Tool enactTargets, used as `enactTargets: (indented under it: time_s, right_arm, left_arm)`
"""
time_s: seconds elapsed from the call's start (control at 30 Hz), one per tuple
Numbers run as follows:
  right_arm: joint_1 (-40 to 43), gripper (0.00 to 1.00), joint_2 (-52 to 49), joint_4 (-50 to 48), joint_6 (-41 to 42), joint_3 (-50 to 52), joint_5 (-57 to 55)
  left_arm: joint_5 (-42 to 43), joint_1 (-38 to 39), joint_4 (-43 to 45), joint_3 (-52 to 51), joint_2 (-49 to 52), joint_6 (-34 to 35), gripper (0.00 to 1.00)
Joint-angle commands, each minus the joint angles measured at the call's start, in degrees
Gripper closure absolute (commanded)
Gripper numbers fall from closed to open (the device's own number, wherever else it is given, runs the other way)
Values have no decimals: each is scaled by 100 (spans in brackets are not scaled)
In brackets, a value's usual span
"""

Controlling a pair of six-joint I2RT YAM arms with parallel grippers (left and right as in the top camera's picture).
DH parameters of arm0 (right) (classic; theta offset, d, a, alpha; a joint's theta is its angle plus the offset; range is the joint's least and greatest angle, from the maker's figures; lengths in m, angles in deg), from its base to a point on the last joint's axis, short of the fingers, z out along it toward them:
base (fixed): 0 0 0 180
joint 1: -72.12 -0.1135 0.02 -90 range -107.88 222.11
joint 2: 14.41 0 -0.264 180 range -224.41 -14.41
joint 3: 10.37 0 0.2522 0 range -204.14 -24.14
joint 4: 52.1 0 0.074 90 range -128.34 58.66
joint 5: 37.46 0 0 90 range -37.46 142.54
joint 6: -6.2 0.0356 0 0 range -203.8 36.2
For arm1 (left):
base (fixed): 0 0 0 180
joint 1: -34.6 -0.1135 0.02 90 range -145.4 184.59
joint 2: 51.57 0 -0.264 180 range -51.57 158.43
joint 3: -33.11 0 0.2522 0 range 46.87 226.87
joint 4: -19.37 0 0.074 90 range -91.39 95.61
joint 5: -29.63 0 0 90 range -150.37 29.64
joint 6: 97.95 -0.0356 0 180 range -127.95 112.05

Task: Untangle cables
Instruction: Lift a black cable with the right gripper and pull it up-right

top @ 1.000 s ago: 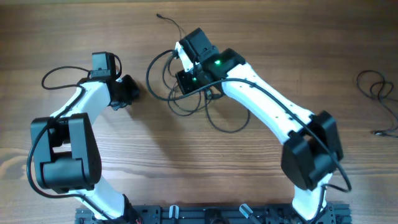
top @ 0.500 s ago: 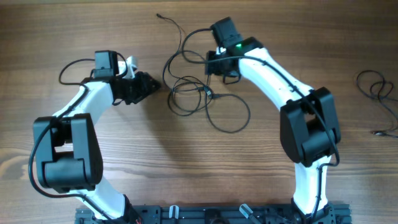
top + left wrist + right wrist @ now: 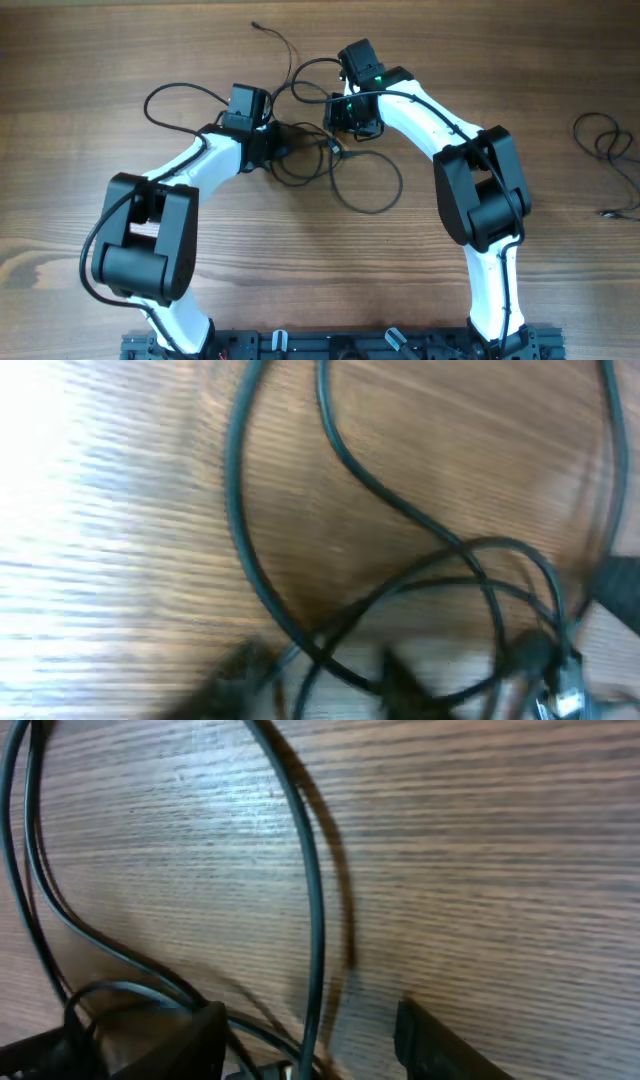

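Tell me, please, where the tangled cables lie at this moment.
In the overhead view the tangled cables lie on the wooden table, a little above its centre, between the left gripper and the right gripper.

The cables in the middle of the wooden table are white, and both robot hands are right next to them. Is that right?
Not quite. The cables are black, not white, and the overhead view shows that plainly. The rest is right: they lie in the middle of the wooden table, and the left hand and the right hand are both right next to them.
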Motion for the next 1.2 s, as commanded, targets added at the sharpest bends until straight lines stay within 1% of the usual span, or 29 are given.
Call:
enactTargets:
  time_s: [0.0, 0.07, 0.1, 0.17, 0.2, 0.27, 0.33, 0.4, 0.5, 0.57, 0.6, 0.63, 0.67, 0.73, 0.8, 0.87, 1.0, 1.07, 1.17]
  right_arm:
    - [-20, 44, -232, 92, 55, 15, 208]
    - [-20, 47, -232, 83, 57, 15, 205]
    - [-20, 51, -238, 81, 61, 15, 205]
    - [-59, 56, -256, 83, 59, 15, 107]
    - [-103, 58, -271, 87, 57, 15, -79]
    - [-214, 58, -304, 57, 46, 15, -291]
    - [-315, 58, -304, -90, 57, 15, -232]
    - [-413, 58, -304, -387, 44, 15, 116]
    - [-570, 59, -306, -656, 46, 15, 39]
    - [-643, 68, -306, -667, 44, 15, -258]
    - [-654, 88, -306, -632, 37, 15, -520]
    - [-654, 96, -304, -623, 31, 13, -575]
    - [-638, 96, -280, -625, 33, 4, -481]
    - [-433, 96, 131, -636, -131, -118, 442]
    - [-273, 96, 750, -721, -155, -197, 992]
    - [-236, 96, 1504, -745, -363, -197, 911]
    - [-234, 96, 2763, -785, -601, -197, 560]
    - [-232, 96, 3329, -1082, -723, -197, 522]
    - [-232, 96, 4022, -1696, -879, -197, 96]
  left_arm:
    - [-1176, 11, -247, -37, 210, 87, 96]
    - [-1912, 9, -531, -35, 210, -535, 94]
    - [-2114, 0, -732, -26, 210, -813, 93]
    - [-2188, 0, -868, -26, 208, -1178, 88]
    - [-2393, 0, -881, -26, 208, -1178, 82]
    - [-2610, 0, -859, -24, 208, -1178, 78]
    - [-2586, 2, -846, 17, 208, -1176, 76]
    - [-2566, 7, -824, 50, 208, -1154, 75]
    - [-2566, 7, -824, 52, 208, -1154, 74]
    - [-2566, 7, -822, 52, 208, -1154, 74]
    - [-2566, 7, -817, 52, 208, -1154, 74]
    - [-2566, 7, -802, 52, 208, -1154, 74]
    - [-2566, 7, -800, 52, 208, -1154, 74]
    - [-2566, 7, -800, 52, 208, -1132, 73]
    - [-2566, 7, -800, 50, 208, -1132, 73]
    - [-2566, 7, -800, 52, 208, -1132, 68]
    - [-2566, 7, -774, 50, 208, -1132, 68]
    - [-2566, 7, -758, 50, 208, -1132, 69]
    - [-2566, 7, -758, 50, 208, -1132, 69]
